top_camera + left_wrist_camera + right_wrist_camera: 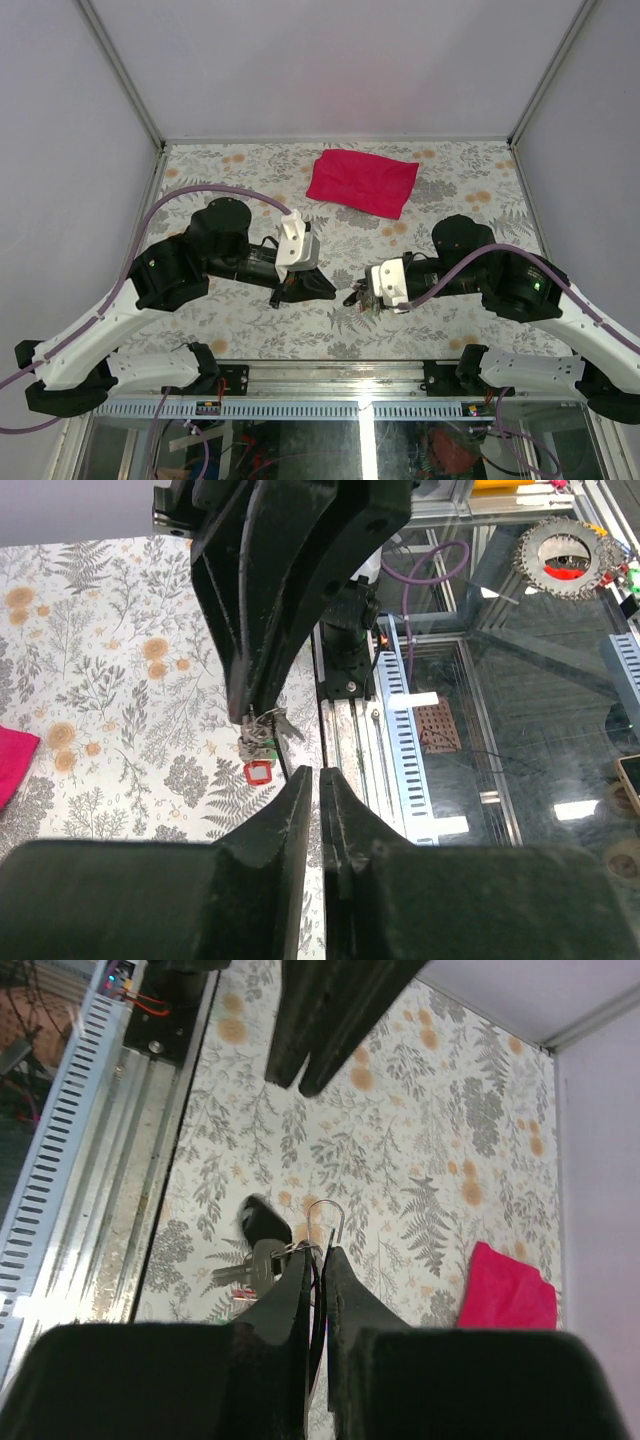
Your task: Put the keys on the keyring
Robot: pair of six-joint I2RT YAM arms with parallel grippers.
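Looks like you're late in the threading: your right gripper [318, 1257] is pinching the keyring [342, 1222], with the keys [250, 1265] dangling over the table. Your left gripper [318, 776] is nearly pressed together and empty. Next you'd check for leftover keys.

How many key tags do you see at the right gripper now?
3: black tag beside the keyring; red tag hanging lowest; green tag just above it. More may be hidden behind the right gripper.

Cloth [362, 182] on table [230, 170], behind keys [258, 1263].
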